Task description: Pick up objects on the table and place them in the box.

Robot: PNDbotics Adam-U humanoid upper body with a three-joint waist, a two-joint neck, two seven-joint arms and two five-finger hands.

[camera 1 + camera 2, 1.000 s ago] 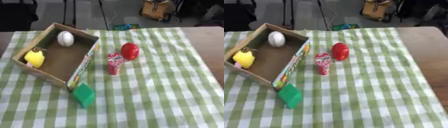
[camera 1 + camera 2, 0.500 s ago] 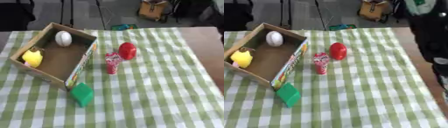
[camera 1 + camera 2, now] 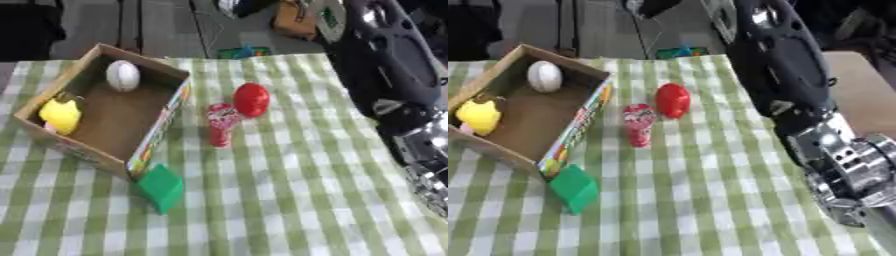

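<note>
Green checked cloth covers the tabletop point(image 3: 289, 200). Beside the box point(image 3: 162, 117) wait a red ball point(image 3: 251, 99), pink can point(image 3: 220, 124) and green block point(image 3: 161, 187). Right arm point(image 3: 785, 75) reaches in; its hand's fingers can't be made out. Next, grab one.

Black and silver robot arm point(image 3: 798, 95) on the right: blurred, cut off by the top and right edges; hand partly in frame, fingers not shown.

Green-and-white checked tablecloth point(image 3: 289, 200): cut off at the near, left and right edges.

Pink-red upright packet point(image 3: 220, 124): print blurred, unreadable.

Open brown cardboard box point(image 3: 153, 137): side print blurred.

Small yellow object point(image 3: 59, 115) inside box: shape indistinct.

Far background items: blurred, unidentifiable.
</note>
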